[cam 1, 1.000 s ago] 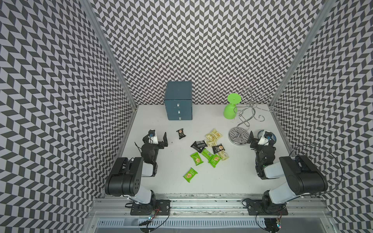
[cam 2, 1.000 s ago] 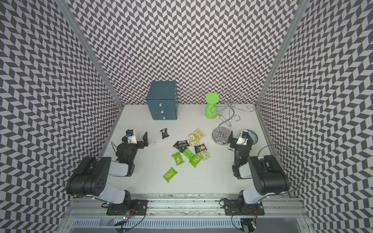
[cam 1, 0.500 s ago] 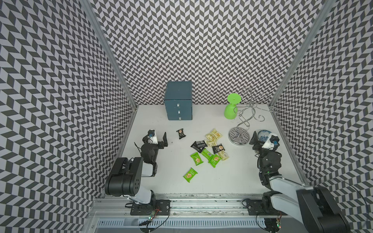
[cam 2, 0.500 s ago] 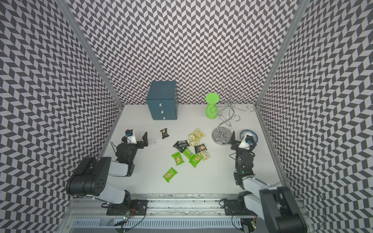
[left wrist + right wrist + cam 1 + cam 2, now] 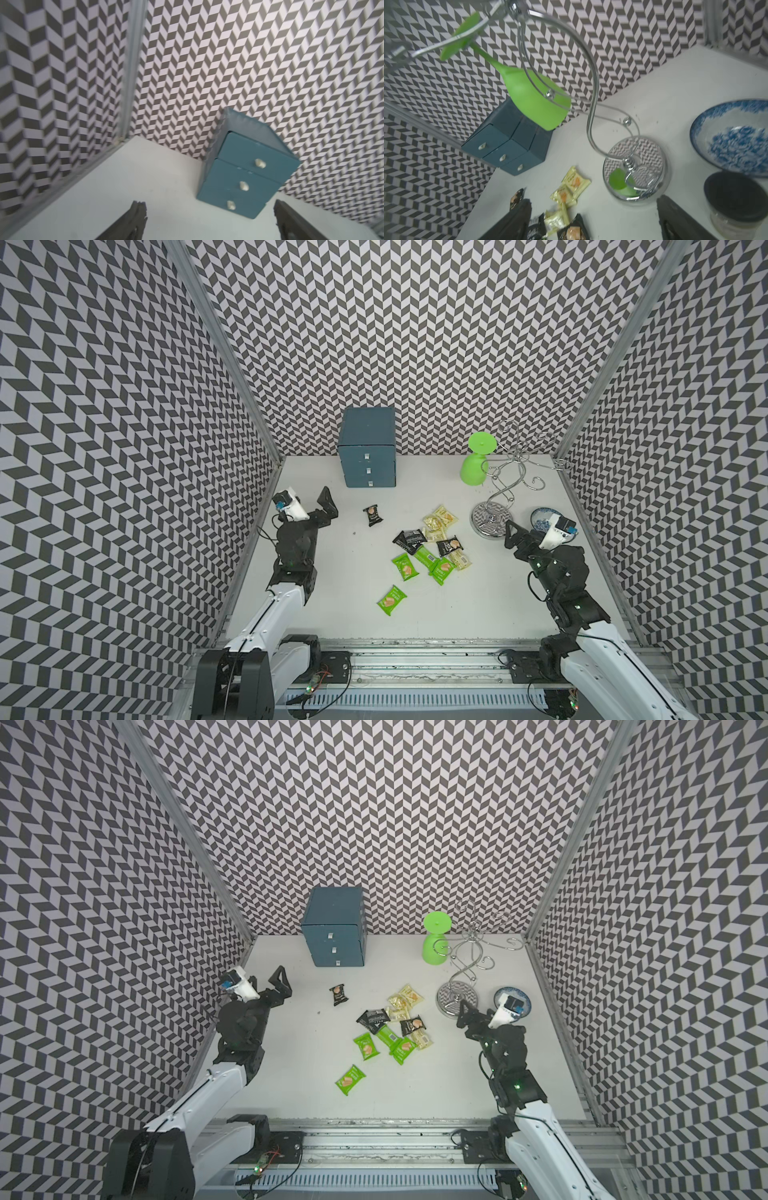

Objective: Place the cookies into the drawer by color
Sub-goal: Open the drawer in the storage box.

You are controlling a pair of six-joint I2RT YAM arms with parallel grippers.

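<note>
Both arms have unfolded from rest — right gripper (image 5: 592, 199), jaws wide and empty, now tips toward the cookies (image 5: 574, 182) lying just ahead beneath it. Left gripper (image 5: 208, 204), equally wide, faces the shut drawer (image 5: 245, 178) ahead. Sorting hasn't started.

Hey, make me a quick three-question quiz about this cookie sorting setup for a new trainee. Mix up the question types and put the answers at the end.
1. True or false: all three drawers of the teal drawer chest are shut.
2. Multiple choice: the cookie lying alone, nearest the chest, has a wrapper that is A) green, B) black, C) pale yellow.
3. Count: how many green cookies are visible on the table?

Key: 1 true; 2 B; 3 four.
</note>
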